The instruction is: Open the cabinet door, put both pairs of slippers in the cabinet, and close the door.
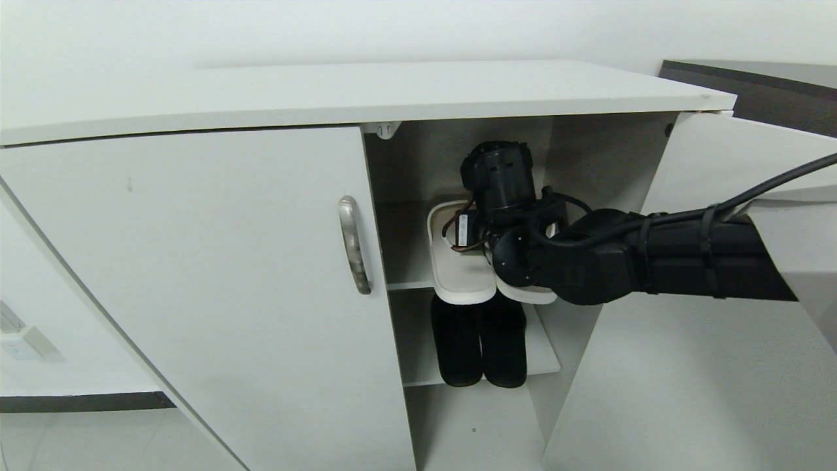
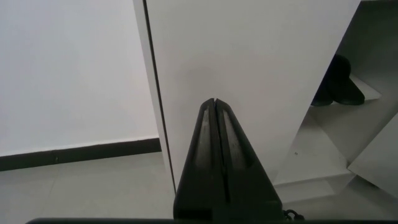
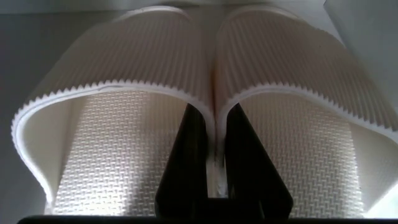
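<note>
Right gripper (image 3: 213,134), its fingers clamped on the touching inner walls of the white slippers (image 3: 124,81), holds them heels overhanging the upper cabinet shelf (image 1: 407,265), above the black slippers (image 1: 480,347); best slide them deeper before releasing. Left gripper (image 2: 214,112) hangs closed, empty

**Colour and Pattern Findings: Cabinet and Slippers**

The cabinet (image 1: 196,275) is plain white on its doors, top and shelves. Its handle (image 1: 354,245) is brushed silver. The white slippers (image 3: 124,68) are cream-white, with fine ribbing across the straps, a sawtooth strap edge and a small woven-look emboss on the footbeds. The black slippers (image 1: 480,347) are plain matt black. The right gripper (image 3: 214,115) and left gripper (image 2: 214,102) are both black. The skirting strip (image 2: 81,154) is near-black against a white wall (image 2: 68,62), and the floor (image 2: 93,186) is pale grey.
</note>
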`<state>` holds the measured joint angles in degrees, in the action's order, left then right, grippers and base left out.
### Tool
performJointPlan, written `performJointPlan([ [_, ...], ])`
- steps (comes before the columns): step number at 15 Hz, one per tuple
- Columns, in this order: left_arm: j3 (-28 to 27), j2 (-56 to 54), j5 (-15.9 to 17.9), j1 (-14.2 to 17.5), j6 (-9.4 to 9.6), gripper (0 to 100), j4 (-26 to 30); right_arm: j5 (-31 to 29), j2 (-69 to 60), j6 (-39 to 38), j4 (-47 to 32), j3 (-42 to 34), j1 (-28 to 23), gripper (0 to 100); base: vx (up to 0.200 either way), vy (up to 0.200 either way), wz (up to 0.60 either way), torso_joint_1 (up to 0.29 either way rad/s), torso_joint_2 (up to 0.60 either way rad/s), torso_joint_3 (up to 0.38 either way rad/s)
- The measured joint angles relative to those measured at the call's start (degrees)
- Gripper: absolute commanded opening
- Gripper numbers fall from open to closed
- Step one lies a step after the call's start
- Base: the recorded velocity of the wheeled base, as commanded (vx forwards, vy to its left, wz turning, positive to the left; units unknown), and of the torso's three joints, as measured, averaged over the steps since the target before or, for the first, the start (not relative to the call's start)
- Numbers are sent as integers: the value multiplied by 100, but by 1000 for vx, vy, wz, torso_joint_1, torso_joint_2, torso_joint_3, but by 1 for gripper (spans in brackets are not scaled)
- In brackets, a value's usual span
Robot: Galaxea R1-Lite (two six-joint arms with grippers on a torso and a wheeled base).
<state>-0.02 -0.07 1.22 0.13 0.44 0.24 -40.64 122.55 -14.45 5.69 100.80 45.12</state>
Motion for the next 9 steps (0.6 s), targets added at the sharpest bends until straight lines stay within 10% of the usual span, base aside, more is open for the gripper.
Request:
performJointPlan([
  [3,0,0,0,2,0,0,0,-20,132,22,2,110,-26,0,0,0,0,0,0,0],
  [4,0,0,0,2,0,0,0,-30,154,22,5,132,-35,100,0,0,0,0,0,0],
  [9,0,0,0,0,0,0,0,-52,176,22,0,137,-33,100,0,0,0,0,0,0],
])
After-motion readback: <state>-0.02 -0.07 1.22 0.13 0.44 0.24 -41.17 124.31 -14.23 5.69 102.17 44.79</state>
